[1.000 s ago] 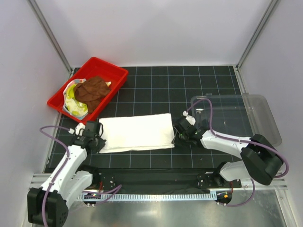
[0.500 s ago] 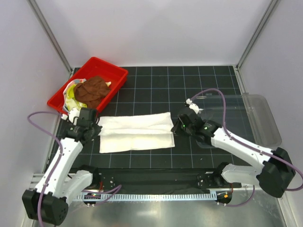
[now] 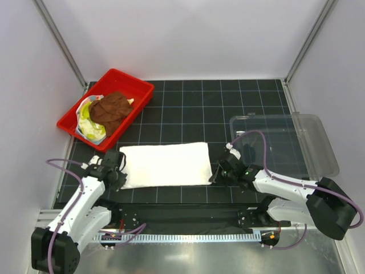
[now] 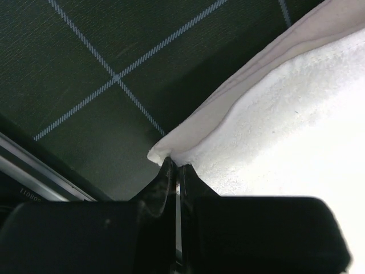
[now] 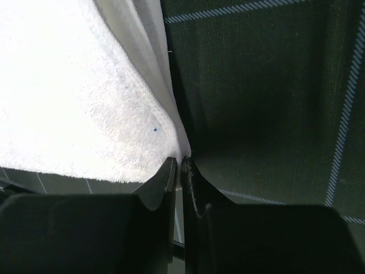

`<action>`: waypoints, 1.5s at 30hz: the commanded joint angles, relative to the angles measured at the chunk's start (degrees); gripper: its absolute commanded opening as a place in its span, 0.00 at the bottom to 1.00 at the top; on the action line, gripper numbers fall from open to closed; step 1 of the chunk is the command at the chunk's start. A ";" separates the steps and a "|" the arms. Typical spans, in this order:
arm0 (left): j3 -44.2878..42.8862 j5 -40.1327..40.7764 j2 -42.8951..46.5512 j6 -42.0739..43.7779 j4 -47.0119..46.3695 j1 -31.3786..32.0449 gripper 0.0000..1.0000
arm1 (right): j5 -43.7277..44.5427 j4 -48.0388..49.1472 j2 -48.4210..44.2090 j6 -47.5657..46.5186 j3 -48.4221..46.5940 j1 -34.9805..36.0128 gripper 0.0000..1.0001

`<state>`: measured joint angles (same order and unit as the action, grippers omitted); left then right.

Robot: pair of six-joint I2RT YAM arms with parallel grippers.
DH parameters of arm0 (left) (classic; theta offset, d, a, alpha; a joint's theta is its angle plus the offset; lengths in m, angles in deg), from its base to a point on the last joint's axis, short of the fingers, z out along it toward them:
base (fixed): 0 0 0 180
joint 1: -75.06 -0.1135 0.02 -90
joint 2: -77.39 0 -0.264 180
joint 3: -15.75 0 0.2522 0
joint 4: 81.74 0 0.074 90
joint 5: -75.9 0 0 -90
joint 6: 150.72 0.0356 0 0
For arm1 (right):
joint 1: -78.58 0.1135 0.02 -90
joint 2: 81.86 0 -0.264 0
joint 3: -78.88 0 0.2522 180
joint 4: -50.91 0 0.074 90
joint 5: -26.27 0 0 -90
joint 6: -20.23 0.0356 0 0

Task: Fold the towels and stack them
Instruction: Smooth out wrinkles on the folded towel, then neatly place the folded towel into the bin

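Observation:
A large white towel (image 3: 165,164) lies as a flat folded rectangle on the black grid mat. My left gripper (image 3: 121,176) is shut on its near-left corner; the left wrist view shows the jaws (image 4: 174,165) pinched on the corner of the white towel (image 4: 274,114). My right gripper (image 3: 214,176) is shut on its near-right corner; the right wrist view shows the jaws (image 5: 178,162) closed on the edge of the towel (image 5: 68,85). A brown towel (image 3: 111,108) lies crumpled on a yellow-green towel (image 3: 85,121) in the red tray. No light-blue towel shows clearly.
The red tray (image 3: 128,80) stands at the far left. A clear plastic bin (image 3: 296,140) lies at the right, just beyond my right arm. White walls enclose the table on three sides.
Both grippers moved from the towel's far side back toward the near edge, holding its corners. The two-layered, stepped towel now lies as one even rectangle.

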<state>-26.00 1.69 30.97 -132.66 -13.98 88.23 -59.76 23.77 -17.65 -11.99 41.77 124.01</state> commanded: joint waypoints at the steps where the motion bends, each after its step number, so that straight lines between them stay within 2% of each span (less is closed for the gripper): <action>1: -1.63 5.21 -1.40 -2.85 2.07 1.06 0.04 | 1.75 2.05 1.63 -0.04 -0.37 -0.08 0.06; 2: -1.72 5.74 -1.49 -3.37 2.42 1.16 0.11 | 1.57 1.27 1.63 -0.21 -1.25 0.01 0.17; 3: -2.85 7.83 -1.49 -3.64 3.12 1.16 0.18 | 1.31 0.39 1.10 -0.38 -1.78 0.01 0.21; 4: -3.91 9.50 -1.49 -2.51 3.13 1.16 0.30 | 1.31 -0.75 0.40 -0.82 -2.39 0.01 0.24; 6: -8.28 14.06 -2.27 0.12 5.14 1.16 0.39 | 1.92 -6.72 -1.87 -1.87 -5.37 0.01 0.27; 7: -13.44 17.83 -3.06 3.62 6.02 1.16 0.44 | 1.92 -10.65 -2.50 -3.45 -7.65 0.01 0.32; 9: -19.01 19.36 -5.51 7.32 6.30 1.16 0.45 | 2.18 -14.54 -3.47 -5.12 -10.56 0.01 0.34; 10: -22.86 15.97 -6.05 10.91 5.43 1.16 0.45 | 2.10 -16.30 -3.56 -7.13 -13.27 0.01 0.34; 11: -23.16 12.20 -6.23 14.43 -0.15 1.16 0.45 | 1.31 -15.71 -3.39 -8.20 -14.17 0.01 0.34; 13: -20.28 1.67 -5.71 18.93 -10.18 1.16 0.47 | -0.79 -10.64 -1.29 -11.09 -16.01 -0.17 0.34; 14: -16.61 -4.31 -6.32 17.99 -16.93 1.16 0.47 | -1.85 -8.52 2.21 -12.59 -16.80 -0.08 0.34; 15: -14.40 -6.54 -6.32 17.72 -20.13 1.16 0.47 | -3.08 -6.32 2.24 -14.26 -17.59 -0.17 0.34; 17: -10.62 -7.97 -9.47 17.89 -25.58 0.90 0.54 | -5.79 -2.97 9.77 -18.56 -21.37 -0.17 0.34; 18: -10.34 -7.36 -11.14 18.76 -26.22 0.63 0.57 | -6.33 -2.26 12.58 -19.97 -22.60 -0.17 0.34; 23: -14.10 -4.11 -26.06 24.21 -25.97 -1.65 0.59 | -6.07 1.43 22.52 -27.01 -25.69 -1.65 0.34; 26: -17.70 -1.21 -32.13 26.23 -20.89 -2.27 0.59 | -6.87 1.35 24.30 -28.42 -25.86 -2.10 0.34; 28: -22.27 1.61 -34.26 26.85 -16.49 -2.18 0.60 | -5.99 -2.49 23.95 -29.30 -27.78 -2.19 0.35; 29: -23.94 1.35 -34.62 27.72 -13.68 -2.18 0.59 | -5.99 -4.17 23.43 -29.30 -28.76 -2.19 0.37; 30: -25.70 0.22 -34.27 29.65 -12.79 -2.10 0.59 | -5.12 -7.67 21.51 -29.39 -30.68 -2.19 0.45; 33: -27.03 -0.41 -30.78 30.98 -11.11 -2.09 0.59 | -5.45 -11.39 19.12 -30.00 -32.89 -3.59 0.58; 36: -24.06 -1.98 -26.29 30.55 -12.68 -2.09 0.60 | -5.37 -13.07 19.29 -29.92 -32.99 -6.22 0.63; 38: -18.09 -7.25 -24.52 28.54 -17.86 -2.10 0.61 | -5.64 -13.42 19.99 -29.48 -32.55 -8.07 0.64; 40: -15.27 -8.40 -24.34 26.69 -19.97 -2.18 0.61 | -5.29 -14.12 21.30 -29.57 -32.89 -8.51 0.70; 45: -13.67 -3.85 -29.25 24.75 -18.14 -2.45 0.62 | -4.23 -15.88 23.51 -29.92 -34.30 -9.04 0.75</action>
<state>-39.51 -3.84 3.70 -105.98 -31.34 86.26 -64.86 10.02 4.97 -41.02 9.99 114.94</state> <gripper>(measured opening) 0.613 0.734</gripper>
